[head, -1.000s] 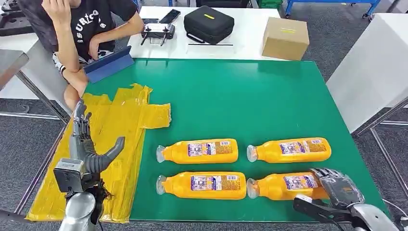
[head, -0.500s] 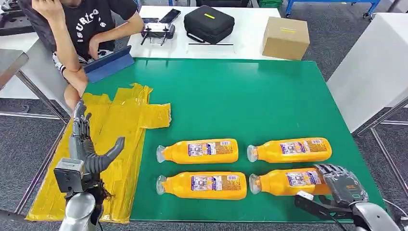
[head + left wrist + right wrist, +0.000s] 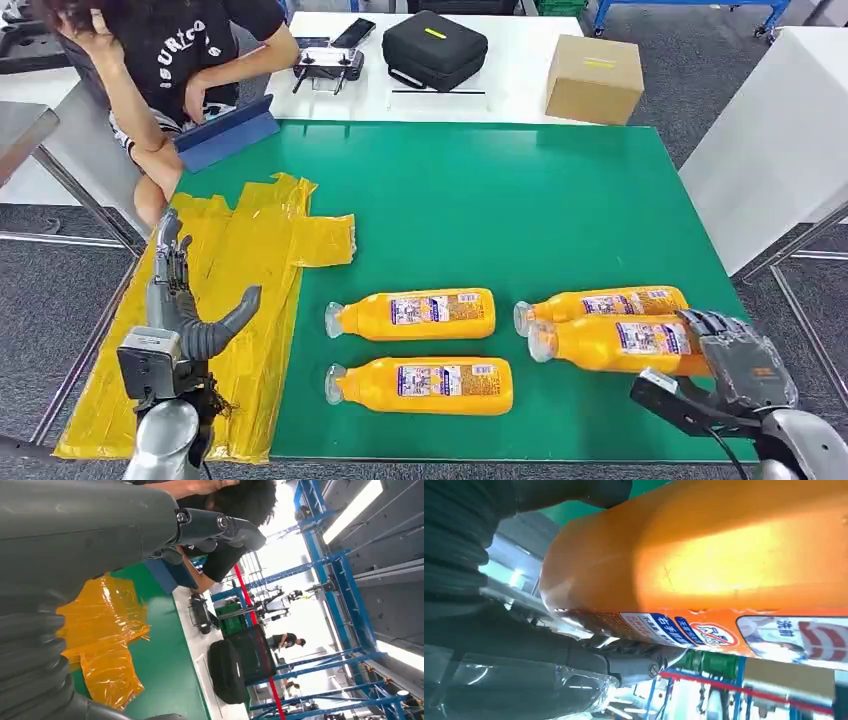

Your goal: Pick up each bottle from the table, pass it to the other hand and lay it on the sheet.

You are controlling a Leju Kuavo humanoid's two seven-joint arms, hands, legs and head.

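Note:
My right hand [image 3: 738, 365] grips the base end of an orange bottle [image 3: 615, 342] and holds it lifted above the green table [image 3: 480, 200], cap pointing left. In the right wrist view the same bottle [image 3: 724, 560] lies across the palm. Three more orange bottles lie on the table: one at the far right [image 3: 600, 301], partly behind the lifted one, one in the middle [image 3: 415, 314], one nearer the front edge [image 3: 425, 385]. The yellow sheet [image 3: 235, 300] covers the table's left side. My left hand [image 3: 180, 310] is raised over the sheet, fingers spread, holding nothing.
A person sits at the far left corner with an arm by a blue tablet case [image 3: 225, 132]. Behind the green table a white table carries a black case [image 3: 433, 48], a cardboard box [image 3: 594, 78] and a controller [image 3: 328, 66]. A white panel [image 3: 780, 140] stands to the right.
My right hand has closed on the front right bottle and raised it off the table, up and slightly to the right. The left hand has hardly moved.

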